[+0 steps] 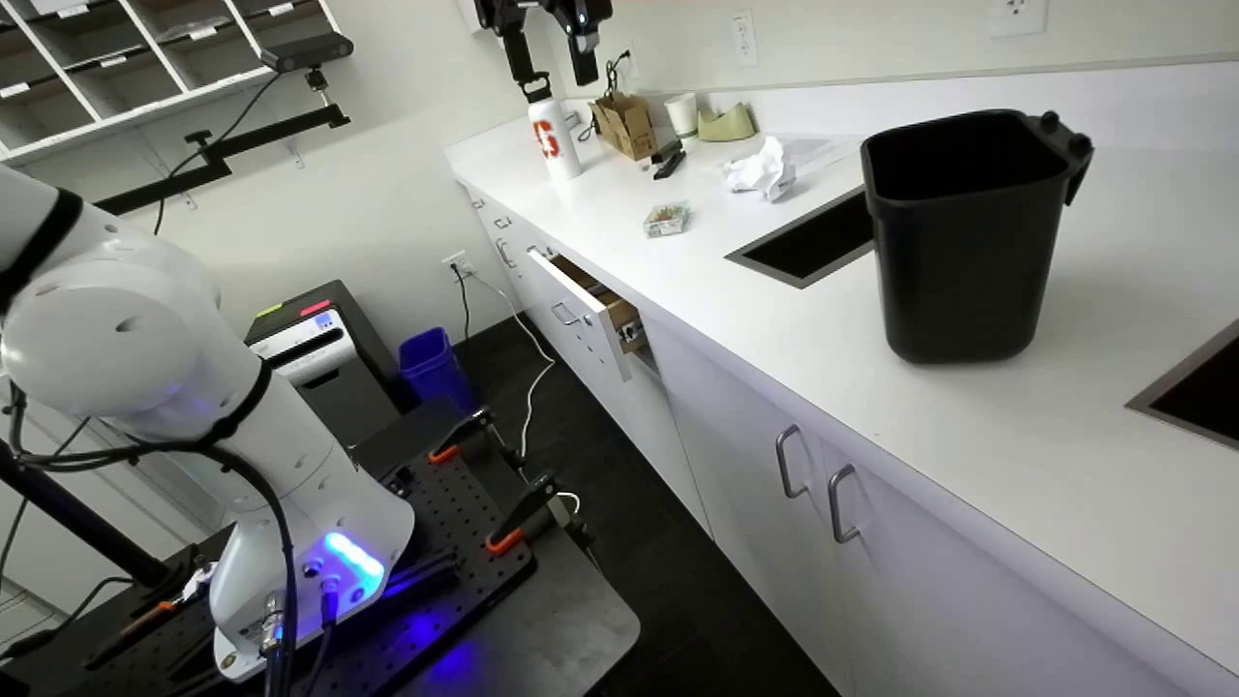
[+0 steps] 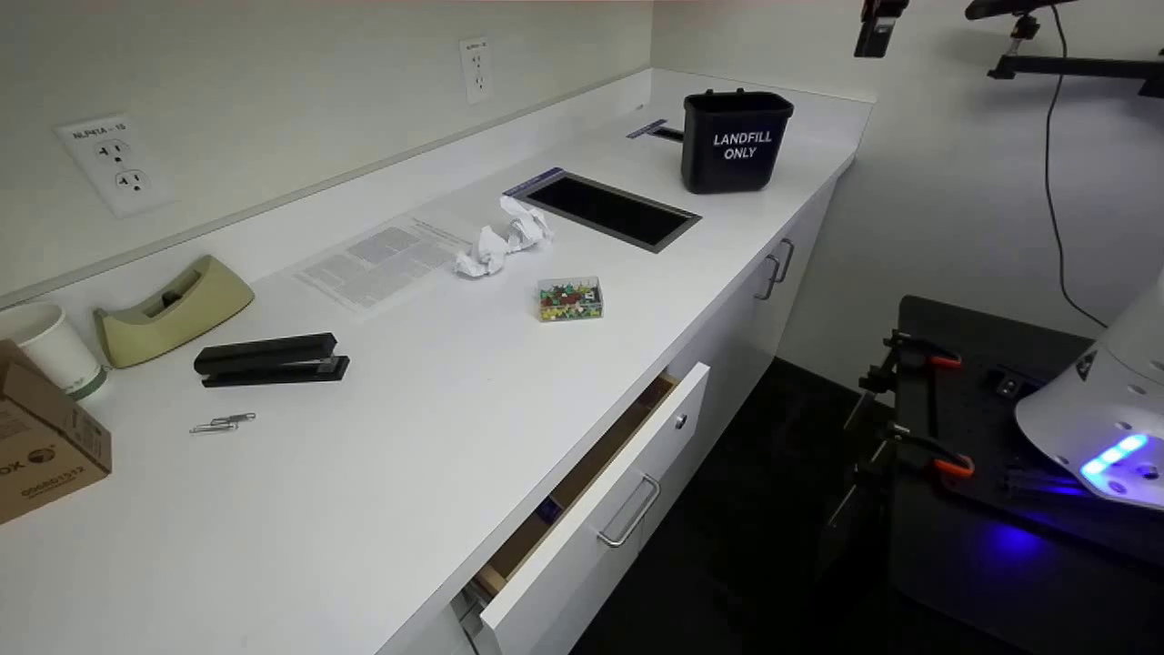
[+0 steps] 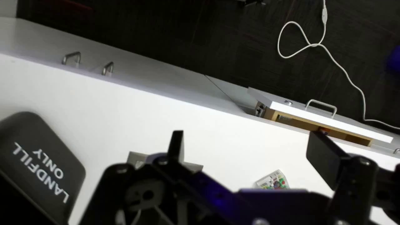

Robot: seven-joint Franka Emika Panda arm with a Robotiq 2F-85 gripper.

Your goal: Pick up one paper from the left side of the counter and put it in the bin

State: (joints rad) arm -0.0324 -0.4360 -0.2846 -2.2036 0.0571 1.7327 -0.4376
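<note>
While the pincer (image 3: 245, 147) hangs well above the level of the smooth white worktop (image 2: 382, 509), its jaws spread wide and holding nothing, the step in hand looks to be the approach; pick and drop are both not yet done. In the wrist view a clear, hard-sided pin case (image 3: 275, 180) lies below it. Near the case, in an exterior view, one crumpled white paper (image 2: 484, 253) lies on the worktop just beside its twin (image 2: 526, 226), both balled into sharp ridges and hollows; whether they touch is hard to tell. The next move should bring the pincer down over only one of them, straddling a firm fold, then squeeze softly, since such thin stuff will likely give. On one side lies a flat printed sheet (image 2: 377, 264), on the other a dark, grey-framed rectangular slot (image 2: 609, 209). Past the slot stands the bin (image 2: 737, 164), upright, of smooth black plastic, narrowing to its base; the drop would call for a lift over its rim. Farther out sit a curved olive tape dispenser (image 2: 173, 318), a slim black stapler (image 2: 268, 357) and a brown cardboard box (image 2: 55, 446).
</note>
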